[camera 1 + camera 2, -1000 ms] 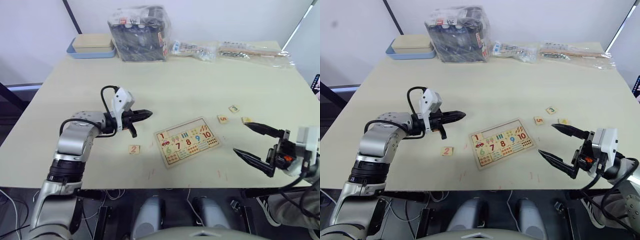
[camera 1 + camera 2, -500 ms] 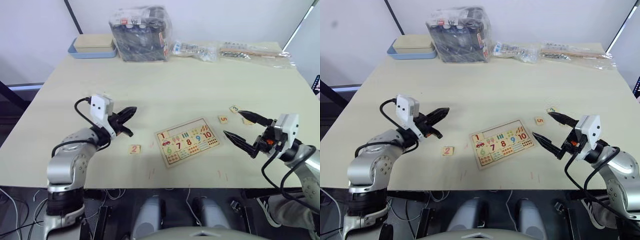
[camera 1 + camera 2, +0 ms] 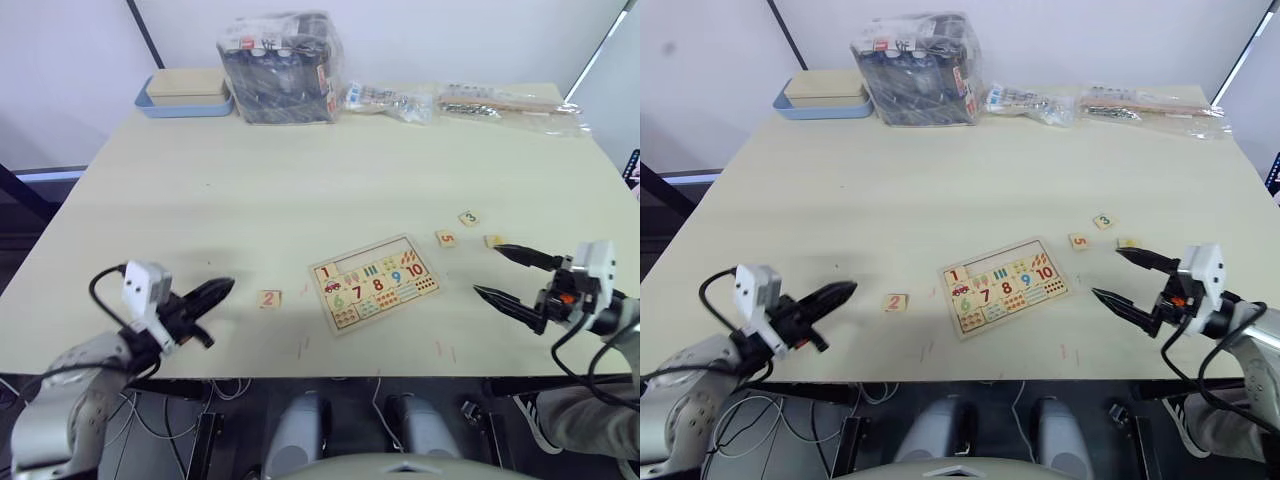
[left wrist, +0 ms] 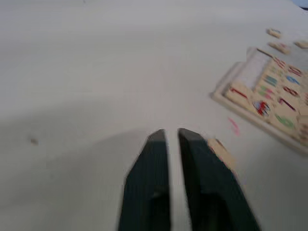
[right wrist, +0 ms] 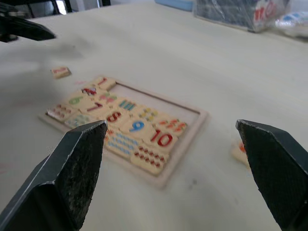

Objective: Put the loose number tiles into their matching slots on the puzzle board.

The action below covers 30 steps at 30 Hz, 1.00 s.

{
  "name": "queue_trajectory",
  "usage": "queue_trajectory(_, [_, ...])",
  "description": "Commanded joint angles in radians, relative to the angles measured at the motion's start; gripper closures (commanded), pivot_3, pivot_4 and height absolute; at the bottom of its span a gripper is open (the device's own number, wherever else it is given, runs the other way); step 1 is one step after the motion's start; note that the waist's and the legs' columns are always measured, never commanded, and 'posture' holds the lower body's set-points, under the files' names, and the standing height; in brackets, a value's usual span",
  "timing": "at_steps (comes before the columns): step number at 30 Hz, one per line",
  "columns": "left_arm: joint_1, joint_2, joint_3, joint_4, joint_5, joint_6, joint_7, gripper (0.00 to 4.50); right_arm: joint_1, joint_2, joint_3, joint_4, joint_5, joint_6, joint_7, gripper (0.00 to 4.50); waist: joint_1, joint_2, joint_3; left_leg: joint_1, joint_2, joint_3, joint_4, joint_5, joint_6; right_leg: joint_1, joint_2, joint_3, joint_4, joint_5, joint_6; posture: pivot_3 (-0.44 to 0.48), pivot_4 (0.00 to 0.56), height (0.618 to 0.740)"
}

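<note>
The puzzle board (image 3: 377, 284) lies at the table's front centre, with a 1 tile seated in its top left slot and the rest of the top row (image 3: 368, 262) bare. Loose tiles lie around it: a 2 (image 3: 267, 298) to its left, a 5 (image 3: 446, 238) and a 3 (image 3: 468, 218) to its right, and one more tile (image 3: 493, 241) whose digit I cannot read. My left gripper (image 3: 226, 287) is shut and holds nothing, well left of the 2 near the front edge. My right gripper (image 3: 487, 269) is open and holds nothing, right of the board, its far fingertip beside the unread tile.
A blue tray with a beige box (image 3: 184, 93) sits at the back left. Beside it stands a plastic-wrapped dark package (image 3: 279, 66). Clear bags of small parts (image 3: 508, 102) lie along the back right edge. The table's front edge runs just below both grippers.
My left arm has drawn back from beside the board to the front left edge, its gripper still shut. My right gripper stays open and has shifted slightly right.
</note>
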Motion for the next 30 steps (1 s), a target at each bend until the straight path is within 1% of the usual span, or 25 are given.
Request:
queue_trajectory(1, [0.041, 0.024, 0.041, -0.017, -0.027, -0.063, -0.069, 2.41, 0.026, -0.025, -0.058, 0.020, 0.026, -0.028, 0.062, 0.00, 0.002, 0.000, 0.000, 0.000, 0.000, 0.000, 0.000, 0.000, 0.000, 0.000, 0.000, 0.000, 0.000, 0.000, 0.000, 0.000, 0.150, 0.740])
queue_trajectory(2, [0.048, 0.028, 0.042, -0.010, -0.026, -0.071, -0.078, 1.81, 0.033, -0.028, -0.066, 0.027, 0.026, -0.031, 0.071, 0.00, 0.002, 0.000, 0.000, 0.000, 0.000, 0.000, 0.000, 0.000, 0.000, 0.000, -0.001, 0.000, 0.000, 0.000, 0.000, 0.000, 0.150, 0.740])
queue_trajectory(3, [0.057, 0.033, 0.043, -0.003, -0.024, -0.082, -0.090, 1.36, 0.042, -0.031, -0.077, 0.034, 0.028, -0.034, 0.084, 0.00, 0.002, 0.001, 0.000, 0.000, 0.000, 0.000, 0.000, 0.000, 0.000, 0.000, -0.001, 0.000, 0.000, 0.000, 0.000, 0.000, 0.150, 0.740])
queue_trajectory(4, [0.065, 0.036, 0.043, 0.004, -0.022, -0.091, -0.100, 0.72, 0.050, -0.034, -0.085, 0.039, 0.028, -0.036, 0.094, 0.00, 0.002, 0.001, -0.001, 0.000, 0.000, 0.000, 0.000, 0.000, 0.000, 0.000, -0.001, 0.000, 0.000, 0.000, 0.000, 0.000, 0.150, 0.740])
queue_trajectory(5, [0.071, 0.039, 0.043, 0.010, -0.019, -0.100, -0.109, 0.27, 0.058, -0.038, -0.093, 0.044, 0.026, -0.038, 0.104, 0.00, 0.001, 0.001, -0.001, 0.000, 0.000, 0.000, 0.000, 0.000, 0.000, 0.000, -0.002, 0.000, 0.000, 0.000, 0.000, 0.000, 0.150, 0.740])
queue_trajectory(6, [0.076, 0.042, 0.042, 0.015, -0.018, -0.107, -0.117, 0.09, 0.066, -0.043, -0.101, 0.051, 0.026, -0.041, 0.113, 0.00, 0.001, 0.001, -0.001, 0.000, 0.000, 0.000, 0.000, 0.000, 0.000, 0.000, -0.002, 0.000, 0.000, 0.000, 0.000, 0.000, 0.150, 0.740])
queue_trajectory(10, [0.091, 0.056, 0.040, 0.028, -0.017, -0.128, -0.138, 0.04, 0.076, -0.053, -0.127, 0.077, 0.021, -0.055, 0.131, 0.00, 0.000, 0.001, -0.001, 0.000, 0.000, 0.001, 0.000, 0.000, 0.000, 0.000, -0.001, 0.001, 0.000, 0.000, 0.000, 0.000, 0.150, 0.740])
queue_trajectory(14, [0.095, 0.073, 0.045, 0.038, -0.010, -0.148, -0.155, 0.04, 0.058, -0.050, -0.127, 0.085, 0.028, -0.060, 0.135, 0.00, 0.000, 0.001, -0.001, 0.000, 0.001, 0.001, 0.000, 0.000, 0.000, 0.000, -0.001, 0.000, 0.000, 0.000, 0.000, 0.000, 0.150, 0.740])
queue_trajectory(17, [0.081, 0.107, 0.037, 0.050, -0.004, -0.164, -0.180, 0.04, 0.034, -0.056, -0.112, 0.072, 0.041, -0.052, 0.157, 0.00, 0.000, 0.001, -0.001, 0.000, 0.001, 0.001, 0.000, 0.000, 0.000, 0.000, -0.001, 0.001, 0.000, 0.000, 0.000, 0.000, 0.150, 0.740])
queue_trajectory(21, [0.036, 0.178, 0.022, 0.089, 0.006, -0.191, -0.249, 0.04, 0.007, -0.078, -0.091, 0.033, 0.068, -0.025, 0.205, 0.00, 0.001, 0.002, -0.001, 0.000, 0.001, 0.001, 0.000, 0.000, 0.000, 0.000, 0.000, 0.000, 0.000, 0.000, 0.000, 0.000, 0.150, 0.740])
queue_trajectory(23, [-0.018, 0.244, -0.012, 0.127, 0.019, -0.212, -0.324, 0.04, -0.017, -0.099, -0.068, 0.004, 0.084, -0.016, 0.245, 0.00, 0.001, 0.002, -0.001, 0.000, 0.001, 0.001, 0.000, 0.000, 0.000, 0.000, 0.000, 0.000, 0.000, 0.000, 0.000, 0.000, 0.150, 0.740])
queue_trajectory(25, [-0.102, 0.308, -0.074, 0.183, 0.049, -0.246, -0.402, 0.04, -0.048, -0.119, -0.043, -0.025, 0.102, 0.000, 0.282, 0.00, 0.001, 0.002, 0.000, 0.000, 0.001, 0.001, 0.000, 0.000, 0.000, -0.001, 0.000, 0.000, 0.000, 0.000, 0.000, 0.000, 0.150, 0.740])
queue_trajectory(30, [-0.288, 0.386, -0.219, 0.315, 0.117, -0.303, -0.523, 0.04, -0.087, -0.133, -0.003, -0.079, 0.121, 0.021, 0.310, 0.00, 0.001, 0.002, 0.000, -0.001, 0.001, 0.002, -0.001, 0.000, 0.000, -0.001, 0.000, -0.001, -0.001, 0.000, 0.000, 0.000, 0.150, 0.740])
